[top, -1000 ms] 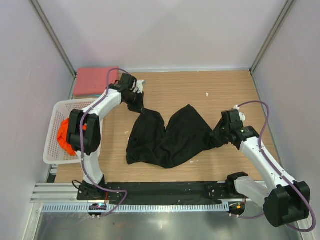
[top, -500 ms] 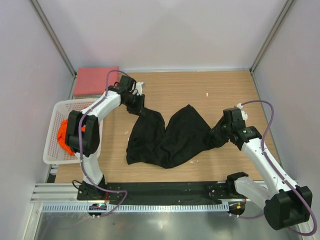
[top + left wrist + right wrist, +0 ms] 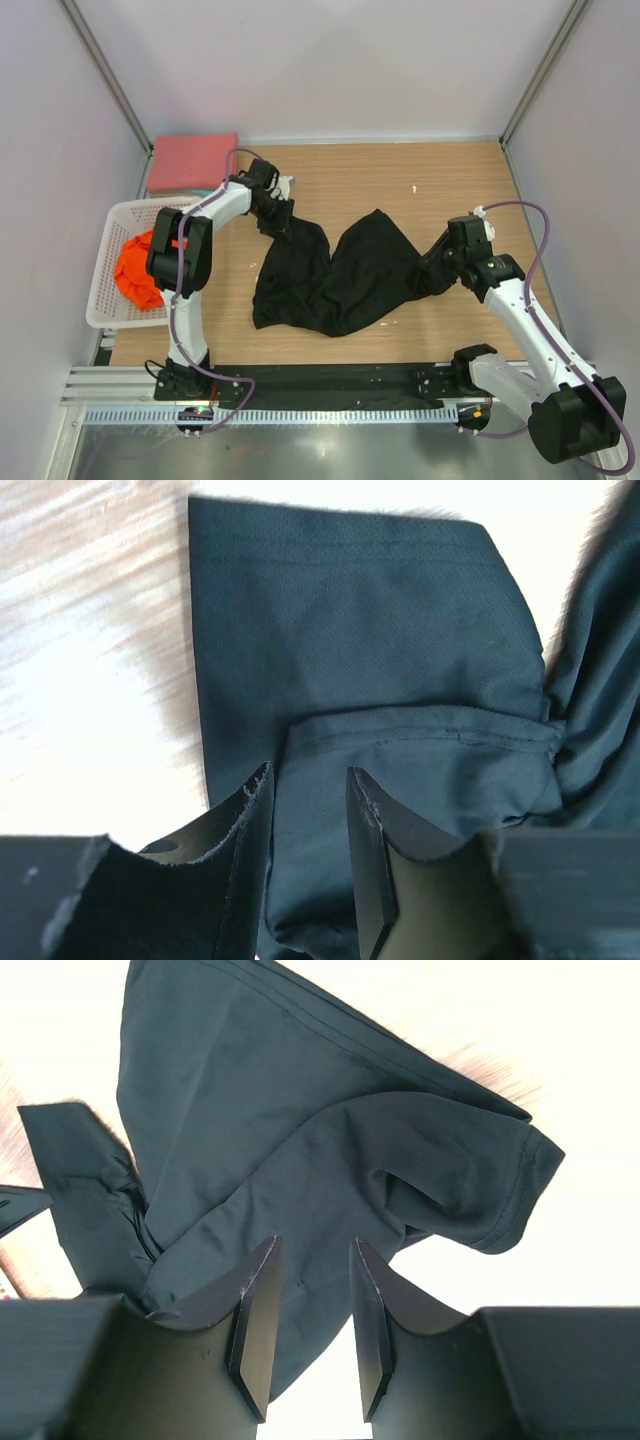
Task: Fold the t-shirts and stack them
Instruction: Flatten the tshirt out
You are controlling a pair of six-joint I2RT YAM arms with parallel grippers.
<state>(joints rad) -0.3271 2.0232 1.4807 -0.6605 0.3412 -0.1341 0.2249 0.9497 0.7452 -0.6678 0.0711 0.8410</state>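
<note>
1. While the black shirt (image 3: 335,280) lies crumpled in the middle of the table (image 3: 400,180), between both arms, the left gripper (image 3: 281,216) sits at one sleeve. The right gripper (image 3: 438,268) hovers open above cloth near the other sleeve. Each wrist view shows the jaws narrowly apart with cloth below the fingers. Neither pinches it.
2. Slip: if a hold is shallow, a pull to spread the shirt would likely drag that sleeve free and leave its side bunched.
3. Twist: the body is folded over itself at the centre, so unequal pulls would probably tighten the crease rather than flatten it.
4. Overreach: the folded pink shirt (image 3: 192,162) lies in the far left corner, near the left gripper. A sweep that way could disturb it.
5. Snag: the orange shirt (image 3: 133,280) lies in the basket (image 3: 100,315) at the left edge. A black hem dragged toward it might catch the rim.
</note>
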